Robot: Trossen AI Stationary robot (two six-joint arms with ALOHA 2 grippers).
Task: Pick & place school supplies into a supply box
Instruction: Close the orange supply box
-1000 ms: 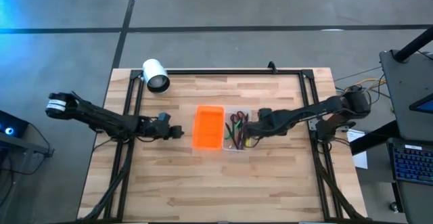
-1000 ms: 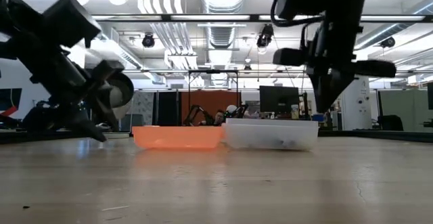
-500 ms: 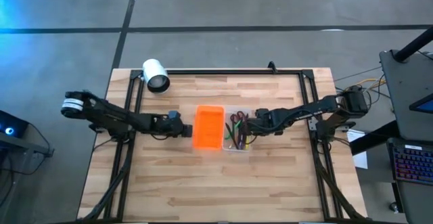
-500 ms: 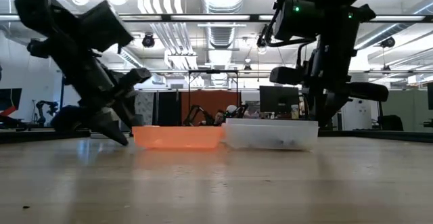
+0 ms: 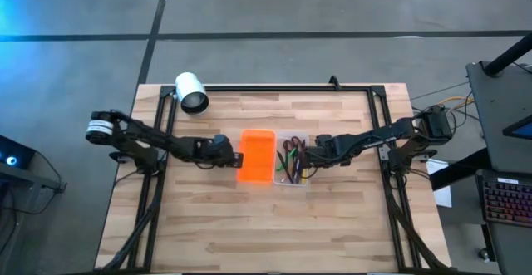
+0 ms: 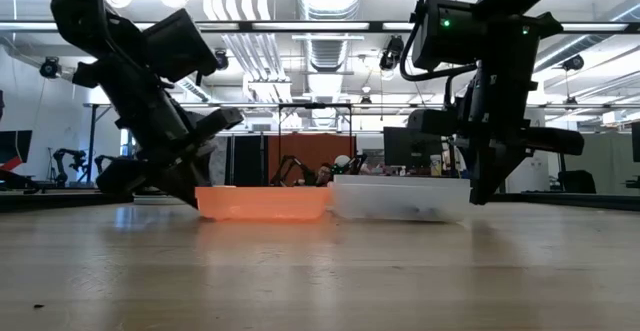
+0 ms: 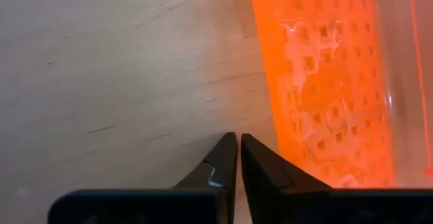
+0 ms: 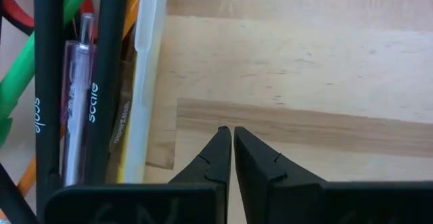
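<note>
The supply box lies open in the middle of the table. Its orange lid [image 5: 256, 157] rests flat on the wood, beside the clear tray [image 5: 292, 175]. Pens and pencils [image 8: 101, 82] and red-handled scissors [image 5: 291, 146] lie in the tray. My left gripper [image 7: 238, 137] is shut, its tips low over the wood at the lid's left long edge. My right gripper [image 8: 232, 130] is shut too, low beside the tray's right wall [image 8: 150, 61], with bare wood under its tips and nothing between the fingers. My left gripper slants down from the table's left, its shut fingers right beside the lid's left long edge [image 7: 269, 126]. Whether the outer side of a finger touches that edge, I cannot tell.
A white cylinder [image 5: 191, 92] lies at the table's far left corner. A dark frame rail [image 5: 283, 88] runs along the far edge and down both sides. Bare wood stretches across the near half of the table [image 5: 266, 225].
My left gripper has gone toward the table's right, up to the orange lid's left edge, and has shut. My right gripper has sunk lower beside the tray's right end. The box and the supplies have stayed where they were.
</note>
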